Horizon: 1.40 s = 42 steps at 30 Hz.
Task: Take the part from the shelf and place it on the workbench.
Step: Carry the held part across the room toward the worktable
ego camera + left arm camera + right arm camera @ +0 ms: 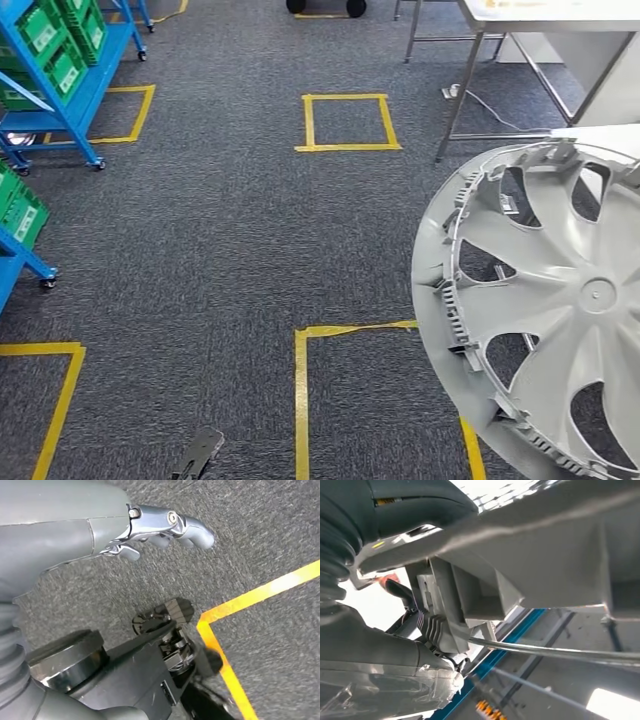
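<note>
The middle of the picture is open grey carpet [226, 250] with yellow tape squares [347, 122], so there is lots of room to pass there. Blue shelves [72, 95] with green bins [64, 65] block the upper left. The big grey wheel cover [543, 300] fills the lower right, with table legs [460, 95] just above it.

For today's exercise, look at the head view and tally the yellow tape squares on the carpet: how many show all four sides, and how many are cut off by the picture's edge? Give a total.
Complete yellow tape squares: 1, the far centre one
Partly visible tape squares: 5, beside the blue shelf, near left, near centre, and two at the top edge
Total: 6
</note>
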{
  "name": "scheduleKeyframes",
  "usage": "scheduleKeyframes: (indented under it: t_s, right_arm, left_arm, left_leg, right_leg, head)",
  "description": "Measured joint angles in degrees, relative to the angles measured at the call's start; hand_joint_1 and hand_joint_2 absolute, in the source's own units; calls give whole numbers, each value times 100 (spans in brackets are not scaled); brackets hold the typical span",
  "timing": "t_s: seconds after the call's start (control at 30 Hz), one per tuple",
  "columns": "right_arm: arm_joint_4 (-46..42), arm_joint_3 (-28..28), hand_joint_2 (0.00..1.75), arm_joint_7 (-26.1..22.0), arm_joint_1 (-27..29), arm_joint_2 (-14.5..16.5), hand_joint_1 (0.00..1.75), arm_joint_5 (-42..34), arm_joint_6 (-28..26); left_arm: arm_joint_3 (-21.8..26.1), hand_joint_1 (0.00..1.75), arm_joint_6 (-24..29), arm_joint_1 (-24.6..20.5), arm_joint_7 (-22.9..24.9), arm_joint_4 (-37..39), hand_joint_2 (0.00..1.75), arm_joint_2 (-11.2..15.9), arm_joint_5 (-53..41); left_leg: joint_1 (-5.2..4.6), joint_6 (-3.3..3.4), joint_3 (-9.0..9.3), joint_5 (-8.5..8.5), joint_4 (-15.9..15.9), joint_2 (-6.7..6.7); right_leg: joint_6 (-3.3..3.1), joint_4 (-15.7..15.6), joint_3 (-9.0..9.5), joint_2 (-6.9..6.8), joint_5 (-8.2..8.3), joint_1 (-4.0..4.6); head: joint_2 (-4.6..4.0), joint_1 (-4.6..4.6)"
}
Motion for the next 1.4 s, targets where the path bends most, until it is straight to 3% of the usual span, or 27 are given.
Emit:
scheduleKeyframes:
  t_s: [0.03,0.07,0.13,0.17,0.23,0.3,0.33,0.4,0.47,0.5,0.53,0.57,0.63,0.7,0.77,0.83,0.9,0.97,1.03,1.07,1.1,1.13,1.2,1.27,1.33,1.4]
  right_arm:
    - [1,-7,175,5,2,0,175,-2,0]
    - [1,-14,175,13,5,0,175,-3,0]
    - [2,-20,175,37,10,0,175,3,0]
    - [0,-21,175,49,10,0,175,8,0]
    - [-6,-24,175,66,7,-1,175,19,0]
    - [-13,-36,175,70,16,0,175,24,0]
    - [-21,-46,175,72,23,1,175,27,0]
    - [-46,-67,175,84,15,3,175,60,-1]
    - [-73,-90,175,120,-26,4,175,150,-2]
    - [-86,-103,175,140,-45,4,175,201,-1]
    - [-102,-120,175,156,-59,4,175,243,-1]
    - [-117,-140,175,166,-67,4,175,273,-1]
    - [-137,-169,175,173,-78,4,175,298,-1]
    - [-145,-181,175,176,-100,4,175,306,-1]
    - [-162,-197,175,173,-122,4,175,306,-1]
    - [-183,-231,175,155,-123,4,175,295,-1]
    - [-189,-262,175,122,-117,4,175,279,-2]
    - [-187,-264,175,90,-127,4,175,266,-2]
    - [-185,-260,175,79,-137,4,175,257,-1]
    - [-185,-261,175,80,-134,4,175,254,-1]
    - [-185,-261,175,83,-130,4,175,251,0]
    - [-184,-261,175,84,-128,4,175,250,0]
    - [-166,-246,175,69,-134,4,175,251,0]
    - [-138,-199,175,1,-146,4,175,278,0]
    - [-111,-127,175,-87,-142,10,175,350,0]
    - [-89,-49,175,-131,-143,19,175,423,0]
  left_arm:
    - [0,0,-16,4,3,0,175,-2,-4]
    - [0,0,-28,4,4,0,175,-4,-8]
    - [1,0,-34,2,2,0,175,-10,-16]
    - [2,0,-30,1,0,0,175,-6,-23]
    - [4,0,-21,-3,-4,0,175,2,-48]
    - [5,0,-11,-5,-5,-2,175,-6,-72]
    - [6,0,-4,-8,-4,-5,175,-13,-84]
    - [7,0,11,-15,5,-12,175,-29,-119]
    - [7,0,17,-6,28,-13,175,-40,-158]
    - [7,0,18,5,39,-13,175,-44,-176]
    - [7,0,18,15,46,-13,175,-48,-191]
    - [7,0,18,20,49,-13,175,-51,-201]
    - [7,0,18,15,49,-13,175,-54,-209]
    - [9,0,19,10,49,-13,175,-48,-216]
    - [11,0,19,-4,49,-14,175,-48,-232]
    - [11,0,13,-23,45,-17,175,-73,-259]
    - [11,0,4,-30,37,-23,175,-106,-291]
    - [13,0,-8,-25,31,-26,175,-119,-313]
    - [12,0,-18,-19,31,-26,175,-117,-318]
    - [12,0,-20,-19,31,-26,175,-117,-320]
    - [11,0,-24,-22,31,-27,175,-119,-320]
    - [11,0,-27,-25,32,-27,175,-123,-321]
    - [11,0,-31,-35,44,-28,175,-120,-332]
    - [13,0,-33,-45,64,-30,175,-104,-332]
    - [30,0,-51,-46,62,-32,175,-78,-297]
    - [61,0,-69,-50,37,-36,175,-45,-261]
  left_leg:
    - [3,-7,2,-5,1,86]
    - [9,-22,10,-13,2,167]
    - [19,-78,48,-43,8,302]
    - [11,-118,62,-62,18,352]
    - [-18,-190,77,-77,41,427]
    - [-8,-246,76,-83,50,496]
    - [11,-272,63,-127,84,450]
    - [33,-296,-102,-403,459,197]
    - [22,-262,-481,-798,1265,-42]
    - [11,-237,-668,-917,1628,-81]
    - [-2,-206,-786,-926,1823,-98]
    - [-16,-171,-804,-816,1801,-116]
    - [-45,-101,-592,-378,1243,-215]
    - [-45,-53,-335,-31,597,-491]
    - [-39,-56,-227,17,286,-642]
    - [-32,-63,-209,-6,169,-524]
    - [-15,-36,-188,24,85,-377]
    - [-14,-11,-165,24,54,-208]
    - [-16,-6,-139,-13,57,-31]
    - [-14,-12,-114,-39,57,48]
    - [-10,-26,-79,-72,58,123]
    - [-5,-47,-32,-111,58,190]
    - [-23,-114,45,-194,74,302]
    - [-57,-177,69,-244,99,377]
    - [-57,-224,71,-281,96,424]
    - [-28,-256,-33,-402,281,247]
  right_leg:
    - [33,73,-14,-12,12,-33]
    - [64,-97,98,-37,129,-64]
    - [132,-894,562,-202,455,-107]
    - [135,-1241,765,-302,562,-114]
    - [58,-1506,909,-379,596,-103]
    - [-76,-1484,868,-259,613,-82]
    - [-127,-1482,852,-206,620,-73]
    - [-221,-1494,833,-93,647,-68]
    - [-276,-1497,804,41,667,-48]
    - [-292,-1497,790,123,673,-31]
    - [-304,-1497,781,209,679,-15]
    - [-310,-1496,779,298,683,-1]
    - [-311,-1494,787,458,686,7]
    - [-287,-1479,772,601,696,7]
    - [-224,-1469,692,732,731,-16]
    - [-150,-1478,595,799,765,-36]
    - [-98,-1279,445,537,642,1]
    - [-57,-622,104,161,341,25]
    - [-19,24,-249,22,183,1]
    - [-4,76,-300,-3,253,-15]
    - [10,-109,-236,-34,422,-29]
    - [22,-480,-70,-103,650,-39]
    - [20,-1182,308,-329,919,0]
    - [-47,-1400,436,-421,905,43]
    - [-128,-1418,394,-287,887,31]
    - [-193,-1438,380,-142,880,8]
  head:
    - [0,2]
    - [0,1]
    - [0,2]
    - [0,3]
    - [0,-7]
    - [0,-16]
    - [0,-19]
    - [0,-34]
    - [0,-51]
    - [0,-54]
    - [0,-55]
    - [0,-54]
    - [0,-55]
    - [0,-52]
    - [0,-59]
    - [0,-66]
    - [0,-35]
    - [0,-7]
    - [0,-4]
    - [0,-2]
    - [0,-3]
    - [0,-2]
    - [0,0]
    - [0,-15]
    - [0,-34]
    - [0,-43]
